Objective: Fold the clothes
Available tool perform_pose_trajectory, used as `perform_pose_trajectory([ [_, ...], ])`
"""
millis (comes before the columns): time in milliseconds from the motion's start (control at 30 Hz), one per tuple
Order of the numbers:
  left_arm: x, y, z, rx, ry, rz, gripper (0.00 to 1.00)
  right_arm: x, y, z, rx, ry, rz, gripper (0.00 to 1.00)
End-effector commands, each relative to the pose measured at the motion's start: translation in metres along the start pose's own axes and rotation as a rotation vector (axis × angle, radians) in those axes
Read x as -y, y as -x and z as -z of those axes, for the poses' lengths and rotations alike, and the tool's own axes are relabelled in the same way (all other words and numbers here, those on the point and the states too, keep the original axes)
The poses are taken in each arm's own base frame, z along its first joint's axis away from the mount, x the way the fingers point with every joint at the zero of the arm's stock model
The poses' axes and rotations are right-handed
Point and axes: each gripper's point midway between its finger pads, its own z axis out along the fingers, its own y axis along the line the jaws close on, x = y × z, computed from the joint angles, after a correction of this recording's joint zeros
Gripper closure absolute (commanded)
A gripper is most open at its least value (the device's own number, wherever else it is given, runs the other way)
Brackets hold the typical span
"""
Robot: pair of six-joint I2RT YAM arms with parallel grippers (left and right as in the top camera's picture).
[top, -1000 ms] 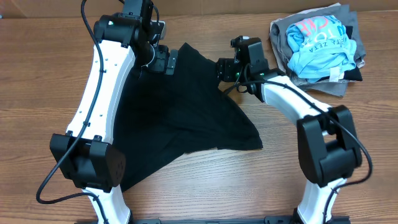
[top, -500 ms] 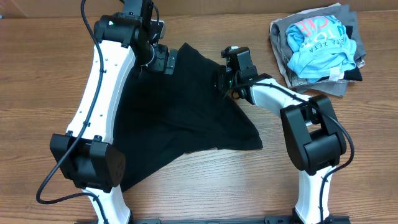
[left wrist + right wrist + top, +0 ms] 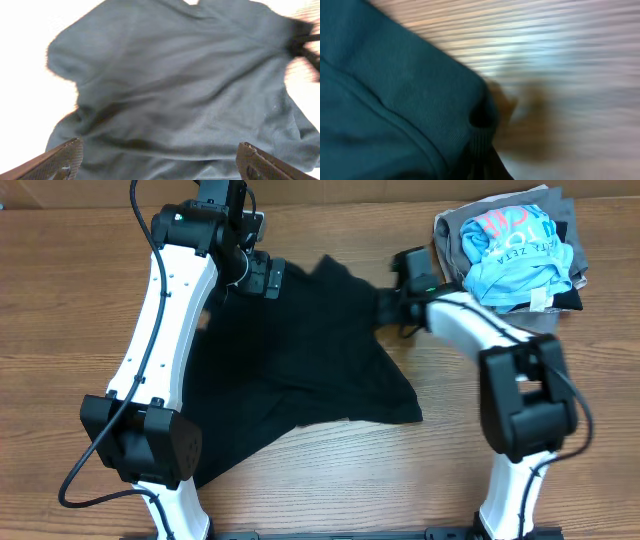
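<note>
The black shirt (image 3: pixel 290 360) lies spread and rumpled on the table (image 3: pixel 330 490), not yet folded. Its upper right edge is drawn out to a point.

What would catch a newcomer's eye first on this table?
A black shirt sprawls crumpled across mid-table. The right gripper pinches its far right edge, jaws shut; the left gripper hangs open over its far left corner. A pile of clothes, light blue on top, sits far right.
</note>
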Motion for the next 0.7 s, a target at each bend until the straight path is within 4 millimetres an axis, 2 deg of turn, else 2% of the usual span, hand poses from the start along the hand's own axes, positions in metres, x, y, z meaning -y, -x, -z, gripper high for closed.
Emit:
perform_pose_trajectory([
  [0, -0.002, 0.005, 0.009, 0.036, 0.006, 0.014, 0.00, 0.033, 0.045, 0.055, 0.109, -0.028, -0.103, 0.96],
  [33, -0.002, 0.007, 0.009, 0.041, 0.006, 0.012, 0.00, 0.044, 0.044, 0.061, 0.093, -0.032, -0.129, 0.96],
  [167, -0.002, 0.013, 0.001, 0.053, 0.005, -0.011, 0.00, 0.066, 0.034, 0.066, 0.029, -0.014, -0.160, 0.96],
  [233, -0.002, 0.018, -0.011, 0.051, 0.005, -0.025, 0.00, 0.078, 0.026, 0.067, -0.003, -0.037, -0.177, 0.96],
  [367, -0.005, 0.029, -0.049, 0.045, 0.006, -0.034, 0.00, 0.090, 0.017, 0.069, -0.043, -0.057, -0.206, 0.96],
  [500, -0.010, 0.039, -0.097, 0.038, 0.008, -0.048, 0.00, 0.092, 0.014, 0.069, -0.058, -0.062, -0.210, 0.96],
  [667, -0.024, 0.042, -0.154, 0.020, 0.006, 0.001, 0.00, 0.092, 0.014, 0.069, -0.058, -0.062, -0.210, 0.95],
])
